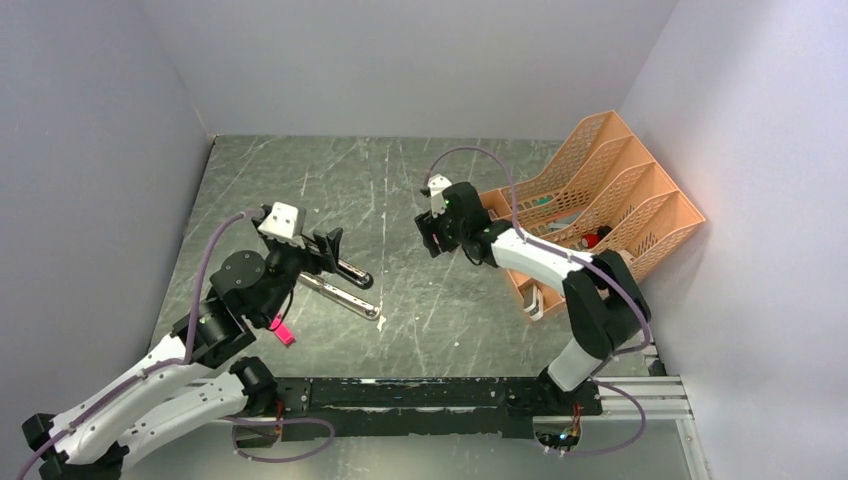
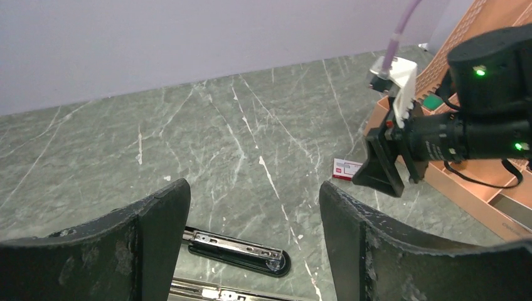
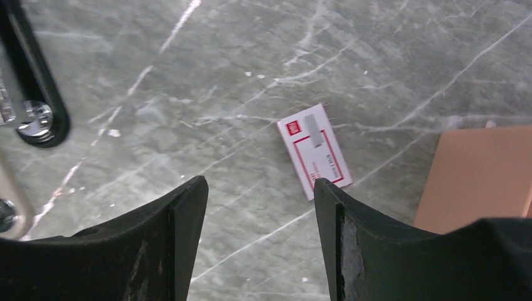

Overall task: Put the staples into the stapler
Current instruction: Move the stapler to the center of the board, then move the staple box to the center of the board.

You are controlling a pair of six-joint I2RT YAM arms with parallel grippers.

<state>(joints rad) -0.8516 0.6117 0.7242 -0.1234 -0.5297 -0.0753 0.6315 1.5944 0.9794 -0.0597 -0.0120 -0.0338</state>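
Staples box (image 3: 313,150) (red-and-white label, print unreadable) lies near the orange rack (image 1: 620,190); left gripper (image 2: 254,194) and right gripper (image 3: 260,188), jaws wide apart, hold nothing.

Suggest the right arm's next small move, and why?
Probably lower the right gripper onto the staple box and close: its jaws stand open and empty above it, the box lies flat on the table, and the stapler lies open.

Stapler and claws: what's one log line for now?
left claw: open, above stapler | right claw: open, above staple box | stapler: opened | held: nothing
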